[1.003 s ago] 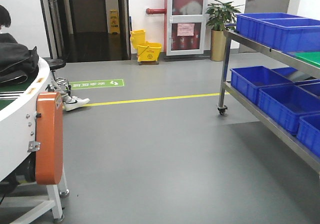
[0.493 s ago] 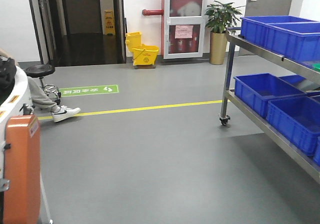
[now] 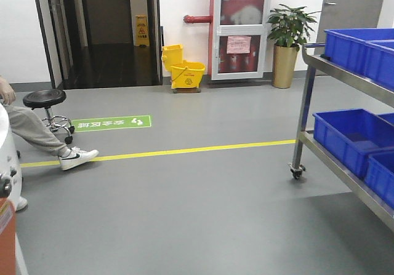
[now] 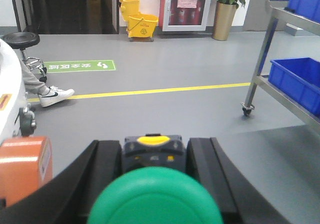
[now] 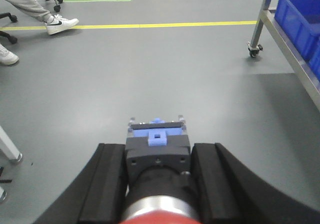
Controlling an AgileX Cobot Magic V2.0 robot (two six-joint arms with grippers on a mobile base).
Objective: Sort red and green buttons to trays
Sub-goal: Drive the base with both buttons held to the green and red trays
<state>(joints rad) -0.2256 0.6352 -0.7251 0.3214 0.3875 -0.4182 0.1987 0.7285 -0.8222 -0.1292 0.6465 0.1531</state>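
In the left wrist view my left gripper [image 4: 154, 151] is shut on a button with a glossy green cap [image 4: 155, 196]; its dark body with a yellow end sits between the black fingers [image 4: 105, 164]. In the right wrist view my right gripper [image 5: 157, 151] is shut on a button with a red cap [image 5: 156, 219], a silver ring and a dark body ending in a blue block. Both are held above the grey floor. The trays are out of view. Neither gripper shows in the front view.
A steel wheeled rack [image 3: 306, 96] with deep blue crates [image 3: 354, 136] stands at the right. At the left are a seated person's leg and white shoe [image 3: 74, 157], a black stool [image 3: 44, 98] and a white and orange machine [image 4: 22, 164]. A yellow mop bucket [image 3: 184, 73] stands by the far wall.
The front view has advanced over the floor: the white and orange machine slid almost off the left edge, the rack shifted right, and the far wall looks closer.
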